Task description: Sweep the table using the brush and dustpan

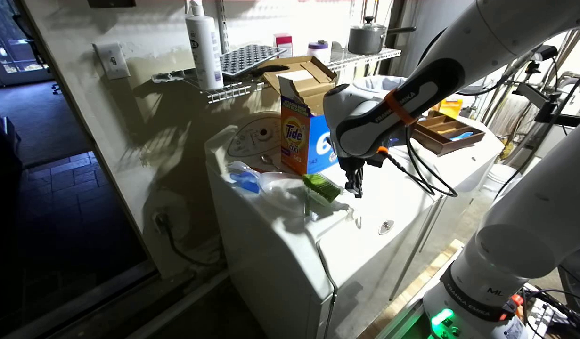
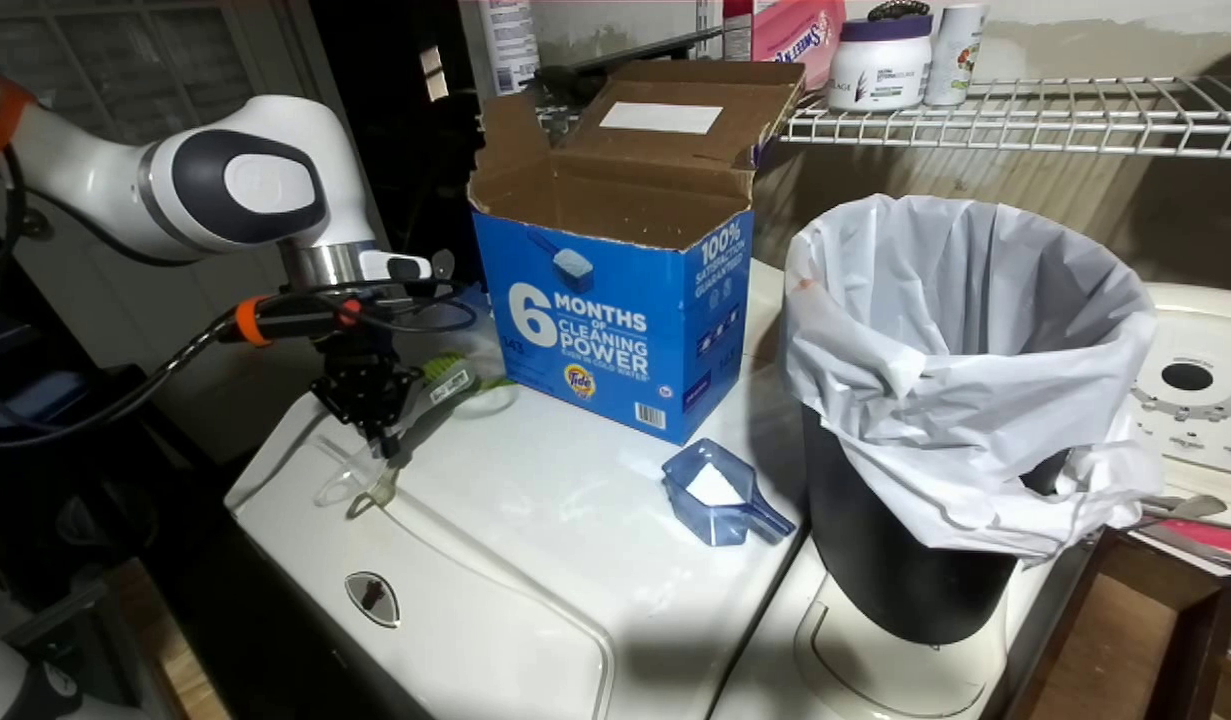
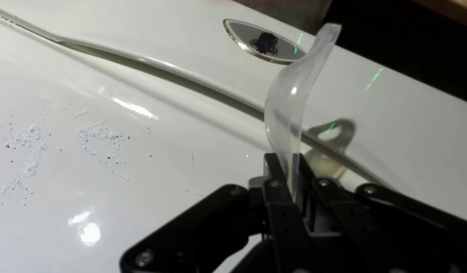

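Note:
My gripper [image 3: 286, 158] is shut on the clear plastic handle [image 3: 284, 102] of the brush, with the handle's end pointing away past the fingertips. Green bristles of the brush [image 1: 322, 187] show beside the gripper in both exterior views, and its labelled body [image 2: 451, 386] slants up behind the jaws. Low over the white laundry machine [image 2: 535, 500], the gripper stands near its front corner. Bluish-white powder [image 3: 100, 140] is scattered on the top in the wrist view. A cloudy translucent piece [image 1: 285, 188] beside the bristles may be the dustpan; its outline is too blurred to tell.
The open orange-and-blue box [image 2: 605, 320] stands behind the gripper. A blue scoop [image 2: 715, 490] with white powder lies before it, and a lined bin [image 2: 955, 350] stands to its right. A wire shelf [image 2: 1025, 125] and a wooden tray [image 1: 445, 132] are also near.

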Robot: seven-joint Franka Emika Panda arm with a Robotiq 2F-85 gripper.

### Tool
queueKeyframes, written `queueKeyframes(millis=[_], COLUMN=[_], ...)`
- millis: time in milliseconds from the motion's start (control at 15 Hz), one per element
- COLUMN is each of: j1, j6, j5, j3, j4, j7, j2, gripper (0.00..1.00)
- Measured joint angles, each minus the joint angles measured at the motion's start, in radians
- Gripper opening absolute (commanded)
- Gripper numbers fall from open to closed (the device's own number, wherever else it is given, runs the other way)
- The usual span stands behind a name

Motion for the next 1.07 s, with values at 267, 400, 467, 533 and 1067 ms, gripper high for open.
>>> queueKeyframes(millis=[267,400,467,533,1067], j1=[-0.012,-0.027,-0.037,-0.049,-0.101], j6=[0.044,0.045,0.045,0.045,-0.038], j5=[0.000,-0.008,-0.018,-0.032,-0.158], j3=[-0.021,-0.025,-0.027,-0.028,-0.023], j4=[-0.014,-0.028,-0.037,-0.047,-0.109], j7=[-0.002,-0.002,0.000,0.004,0.064], j2=[-0.019,-0.032,-0.041,-0.050,-0.093], gripper=[0.03,0.03,0.03,0.03,0.03])
